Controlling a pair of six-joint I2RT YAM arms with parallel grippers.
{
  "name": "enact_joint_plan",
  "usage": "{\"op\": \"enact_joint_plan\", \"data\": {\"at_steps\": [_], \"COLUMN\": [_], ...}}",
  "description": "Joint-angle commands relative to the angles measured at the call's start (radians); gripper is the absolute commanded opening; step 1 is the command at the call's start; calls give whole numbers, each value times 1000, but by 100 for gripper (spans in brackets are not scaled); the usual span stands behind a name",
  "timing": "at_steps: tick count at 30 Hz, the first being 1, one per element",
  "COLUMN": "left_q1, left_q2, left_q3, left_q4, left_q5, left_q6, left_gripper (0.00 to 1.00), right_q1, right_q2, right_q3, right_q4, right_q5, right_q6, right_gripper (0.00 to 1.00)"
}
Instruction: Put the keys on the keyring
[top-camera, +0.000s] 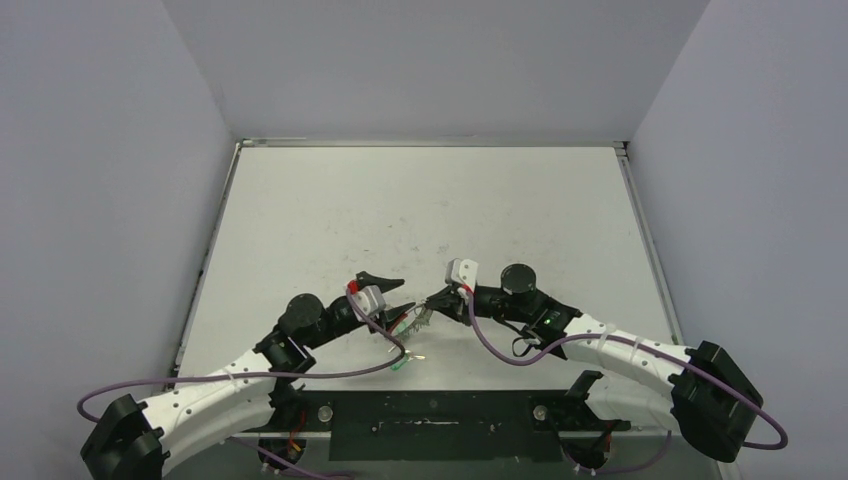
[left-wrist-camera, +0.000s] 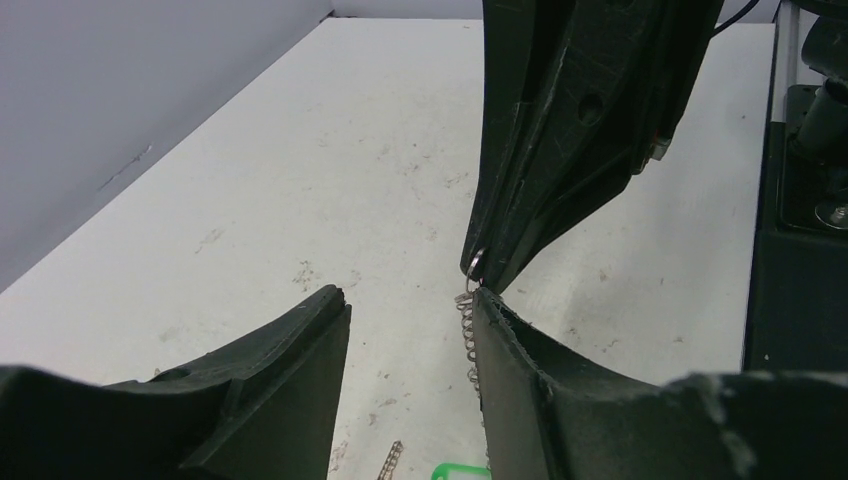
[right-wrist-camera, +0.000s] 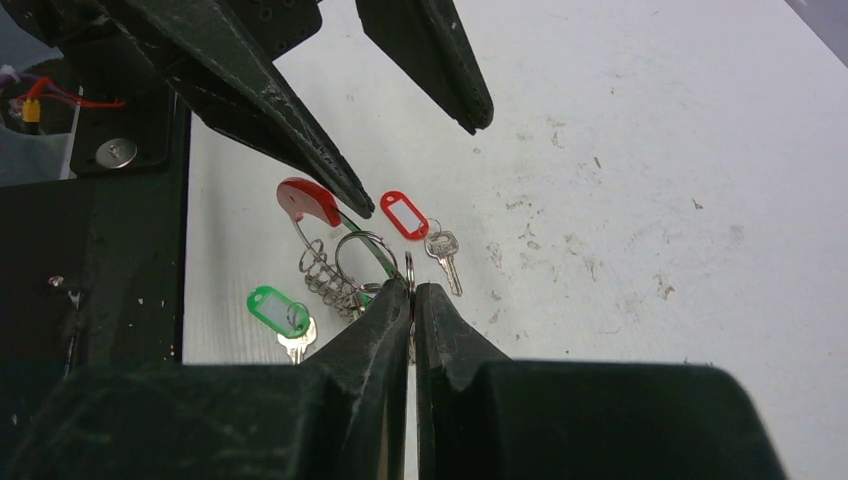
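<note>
Pinches 1 silvery loop of the keyring (right-wrist-camera: 305, 198) in the closed right hand (right-wrist-camera: 412, 290), lower centre of the right wrist view, probably steadying it for threading. Holds the left hand (left-wrist-camera: 408, 300) open beside it. Leaves the red-tagged key (right-wrist-camera: 405, 215) and green-tagged key (right-wrist-camera: 277, 312) on the worktop (right-wrist-camera: 650, 150) either side.

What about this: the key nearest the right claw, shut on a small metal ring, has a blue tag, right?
Not blue: the tag on that key, by the right gripper shut on the small metal ring, is red, per the right wrist view.
</note>
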Motion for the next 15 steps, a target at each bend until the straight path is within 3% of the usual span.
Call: {"op": "enact_joint_plan", "data": {"at_steps": [1, 6, 15], "left_q1": [-3, -5, -5], "left_q2": [41, 93, 138], "left_q3": [84, 116, 130], "left_q4": [29, 17, 17], "left_q5": [-17, 30, 165], "left_q6": [-14, -1, 20], "left_gripper": [47, 47, 39], "right_q1": [9, 13, 18], "right_q2": [-26, -24, -25], "right_q3": [62, 72, 78], "right_q4": [3, -14, -14], "right_q5": [-31, -28, -29], "right_q6": [-43, -57, -60], "right_gripper": [0, 0, 0]}}
